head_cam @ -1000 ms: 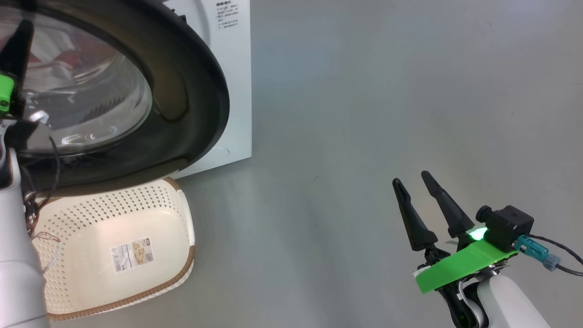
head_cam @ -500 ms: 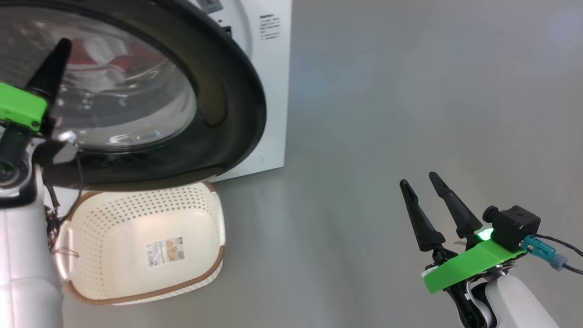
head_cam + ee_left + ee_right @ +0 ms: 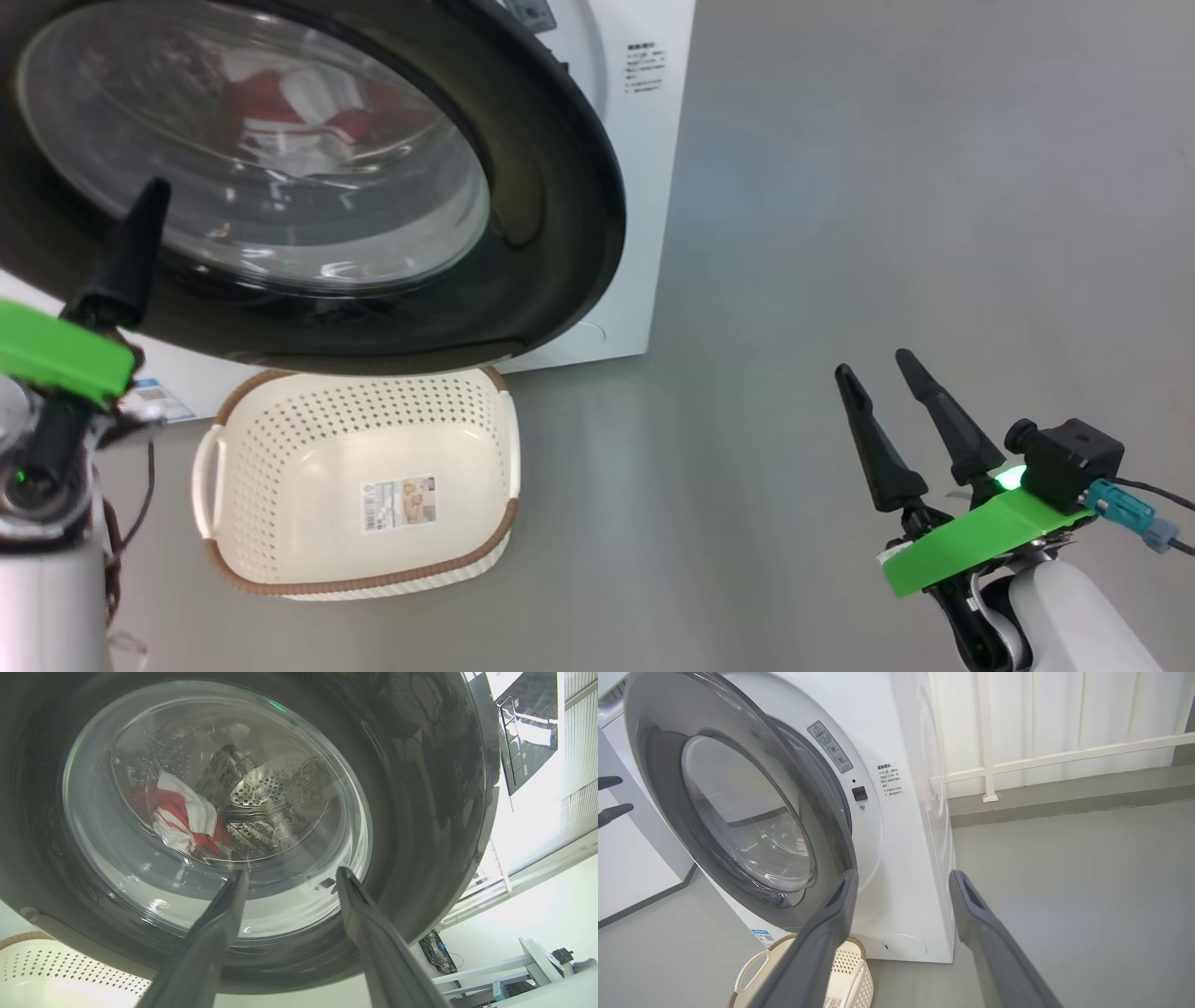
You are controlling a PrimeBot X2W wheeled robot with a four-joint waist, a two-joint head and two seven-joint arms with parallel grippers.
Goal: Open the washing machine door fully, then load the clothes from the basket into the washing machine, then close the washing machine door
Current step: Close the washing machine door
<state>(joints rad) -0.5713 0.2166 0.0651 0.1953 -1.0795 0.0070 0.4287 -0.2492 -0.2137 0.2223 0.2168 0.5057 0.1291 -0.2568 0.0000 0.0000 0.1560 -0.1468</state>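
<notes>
The white washing machine [image 3: 644, 140] stands at the top left of the head view. Its round black door [image 3: 551, 215] hangs slightly ajar; a gap at its free edge shows in the right wrist view, door [image 3: 658, 765]. Behind the glass, inside the steel drum, lie the red and white clothes [image 3: 182, 816], clothes [image 3: 280, 103]. The cream basket [image 3: 308, 448] sits on the floor under the door with nothing in it. My left gripper [image 3: 289, 872] is open just before the door's glass, holding nothing. My right gripper [image 3: 875, 366] is open over bare floor, far right.
Grey floor [image 3: 840, 187] stretches to the right of the machine. A white railing and wall [image 3: 990, 765] stand behind it, and a white panel [image 3: 626, 868] stands at its other side. The basket lies directly below the door's lower rim.
The head camera has turned, so the machine and basket sit further right in the picture. My left gripper has moved level across the door. The right gripper has kept its place.
</notes>
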